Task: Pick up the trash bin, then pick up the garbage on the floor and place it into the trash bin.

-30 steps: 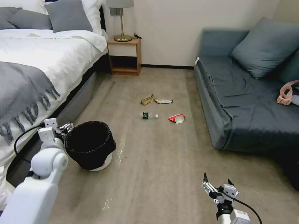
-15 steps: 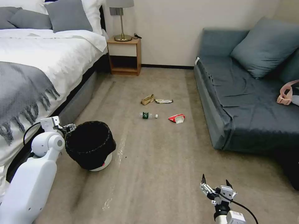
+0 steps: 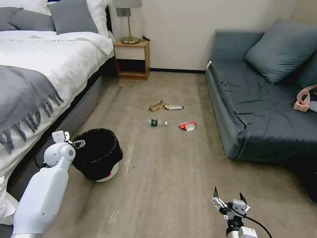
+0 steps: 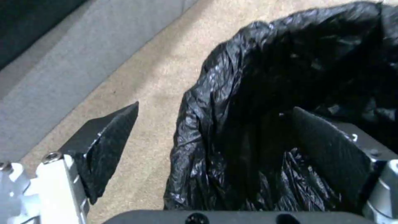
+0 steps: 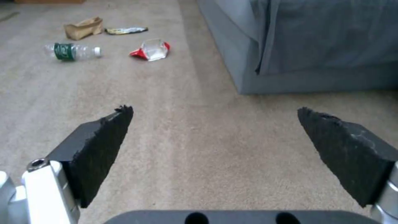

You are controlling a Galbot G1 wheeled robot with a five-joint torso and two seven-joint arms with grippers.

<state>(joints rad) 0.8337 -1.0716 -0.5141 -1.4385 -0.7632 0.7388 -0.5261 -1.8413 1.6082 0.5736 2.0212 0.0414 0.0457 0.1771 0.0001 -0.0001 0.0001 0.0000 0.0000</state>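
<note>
In the head view the trash bin stands on the floor at the near left, close beside the bed, and the left gripper sits at the bin's left rim, a sensible place to take it, since the bin is too wide to grip around and only the wall can be pinched. The garbage lies well apart, farther off in the middle of the floor: a clear bottle, a red-white packet to its right, and beyond them a tan paper bag and a snack wrapper. The right gripper hangs low at the near right, fingers spread and empty, apparently waiting until the bin is in hand. In the left wrist view the left gripper's fingers are wide open and straddle the bin's bag-covered rim, one outside over the carpet, the other inside the black liner; nothing is clamped yet. In the right wrist view the open fingers frame bare carpet, facing the litter far ahead beside the sofa.
</note>
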